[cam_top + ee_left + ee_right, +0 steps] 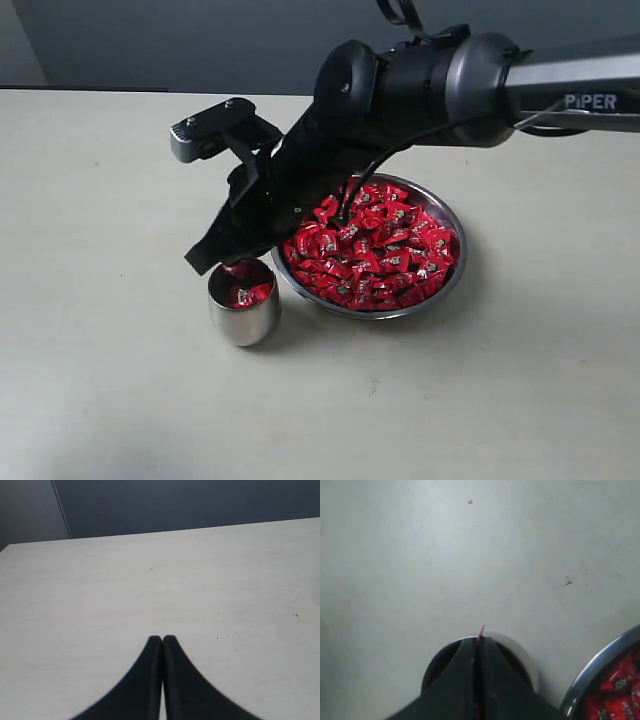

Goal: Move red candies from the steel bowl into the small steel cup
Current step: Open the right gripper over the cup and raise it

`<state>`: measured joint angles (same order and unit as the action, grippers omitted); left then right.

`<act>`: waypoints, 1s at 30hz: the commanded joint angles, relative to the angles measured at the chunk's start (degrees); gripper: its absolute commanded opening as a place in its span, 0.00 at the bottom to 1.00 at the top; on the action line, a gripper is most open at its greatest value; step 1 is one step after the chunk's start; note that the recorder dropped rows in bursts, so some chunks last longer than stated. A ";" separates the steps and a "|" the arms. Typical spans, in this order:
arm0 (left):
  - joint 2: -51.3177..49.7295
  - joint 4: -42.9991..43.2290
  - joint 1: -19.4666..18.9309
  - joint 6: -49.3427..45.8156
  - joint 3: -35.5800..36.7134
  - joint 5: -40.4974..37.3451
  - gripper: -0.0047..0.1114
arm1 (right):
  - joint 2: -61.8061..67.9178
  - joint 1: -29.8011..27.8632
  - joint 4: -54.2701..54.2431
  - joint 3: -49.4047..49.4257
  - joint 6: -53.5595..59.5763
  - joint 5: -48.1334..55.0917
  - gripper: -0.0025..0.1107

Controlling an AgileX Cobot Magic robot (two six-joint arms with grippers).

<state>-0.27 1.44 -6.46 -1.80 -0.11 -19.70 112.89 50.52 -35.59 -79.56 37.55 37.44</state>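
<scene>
The wide steel bowl point(448, 215) sits mid-table, heaped with red candies point(380, 245); its rim point(600, 667) and a few candies point(620, 685) show in the right wrist view. To its left stands the small steel cup point(243, 312) with red candies point(250, 294) inside. My right gripper point(205, 262) hangs just over the cup's mouth, shut on a red candy whose wrapper edge point(481, 631) pokes out between the tips above the cup point(522, 655). The left gripper point(162, 639) is shut and empty over bare table, out of the exterior view.
The right arm point(420, 85) reaches in from the right, crossing over the bowl's left part. A pale tabletop point(120, 400) surrounds the bowl and cup, with a dark wall point(200, 40) behind its far edge.
</scene>
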 commanded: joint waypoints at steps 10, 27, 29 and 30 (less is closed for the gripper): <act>0.27 0.11 0.28 0.11 0.11 0.55 0.04 | 0.02 -0.06 0.93 -0.20 -0.13 0.60 0.34; 0.27 0.11 0.28 0.11 0.11 0.55 0.04 | -11.08 -11.66 16.39 -0.20 -12.35 -1.64 0.32; 0.27 0.11 0.28 0.11 0.11 0.55 0.04 | -11.31 -14.75 18.92 -0.20 -15.48 -1.67 0.32; 0.27 0.11 0.28 0.11 0.11 0.55 0.04 | -11.15 -16.07 19.78 -0.20 -17.14 -1.67 0.32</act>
<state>-0.27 1.44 -6.46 -1.80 -0.11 -19.70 102.22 38.09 -19.96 -79.56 25.10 36.17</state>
